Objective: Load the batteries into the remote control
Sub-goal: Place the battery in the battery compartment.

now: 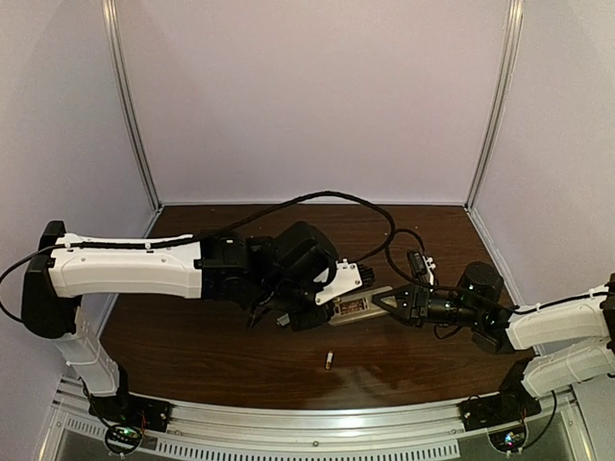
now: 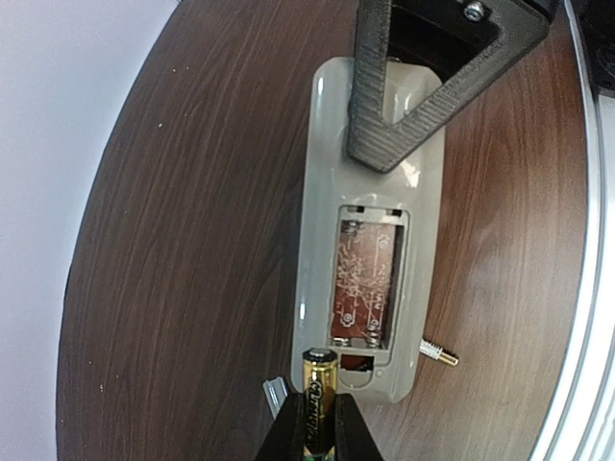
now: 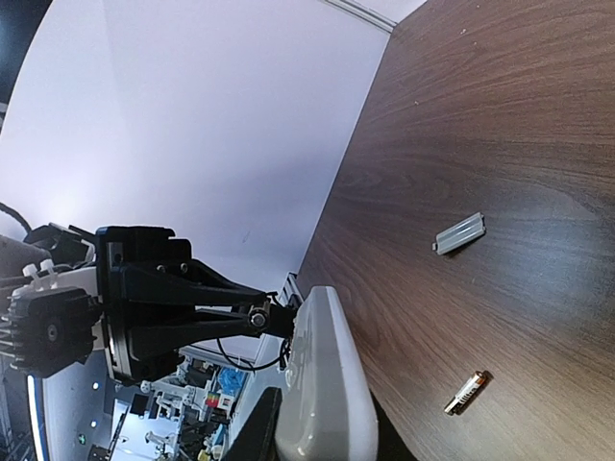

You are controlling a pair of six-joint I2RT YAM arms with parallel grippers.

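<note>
The remote control (image 2: 370, 192) is held back side up above the table, pale grey, its battery compartment (image 2: 368, 279) open and bare down to springs and a circuit board. My right gripper (image 1: 396, 305) is shut on the remote's far end, one dark finger (image 2: 404, 96) across its back; in the right wrist view the remote (image 3: 327, 384) sits between the jaws. My left gripper (image 2: 320, 405) is shut on a gold battery (image 2: 320, 379), whose tip is at the remote's near end, just short of the compartment. A second battery (image 2: 439, 353) lies loose on the table below the remote (image 1: 351, 307).
A small grey battery cover (image 3: 459, 233) lies flat on the dark wooden table (image 1: 221, 355), close to the left fingers (image 2: 279, 392). The loose battery (image 1: 329, 361) is near the front edge. Purple walls enclose the table on three sides.
</note>
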